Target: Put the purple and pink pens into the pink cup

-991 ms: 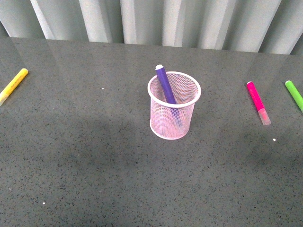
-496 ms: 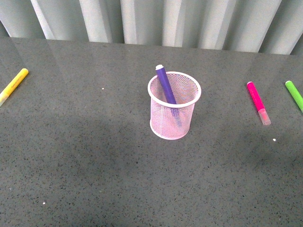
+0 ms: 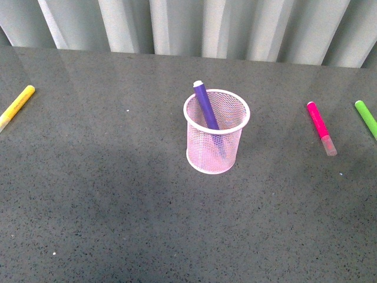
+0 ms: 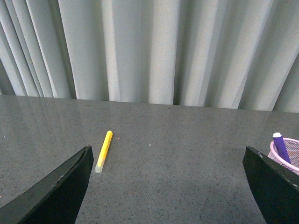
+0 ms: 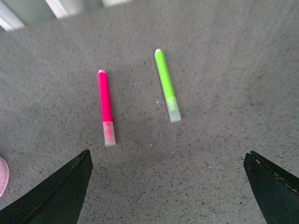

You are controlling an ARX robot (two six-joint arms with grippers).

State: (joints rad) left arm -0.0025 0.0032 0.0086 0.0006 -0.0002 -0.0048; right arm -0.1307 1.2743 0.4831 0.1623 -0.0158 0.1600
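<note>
The pink cup (image 3: 216,132) stands upright in the middle of the grey table. The purple pen (image 3: 206,106) leans inside it, its end above the rim; cup (image 4: 286,154) and purple pen (image 4: 281,146) also show at the edge of the left wrist view. The pink pen (image 3: 320,127) lies flat on the table to the cup's right, and shows in the right wrist view (image 5: 105,106). Neither arm shows in the front view. My left gripper (image 4: 168,186) is open and empty above the table. My right gripper (image 5: 168,186) is open and empty, short of the pink pen.
A yellow marker (image 3: 16,107) lies at the far left, also in the left wrist view (image 4: 103,150). A green marker (image 3: 366,118) lies at the far right edge, beside the pink pen in the right wrist view (image 5: 167,85). Grey curtains (image 3: 188,26) hang behind the table.
</note>
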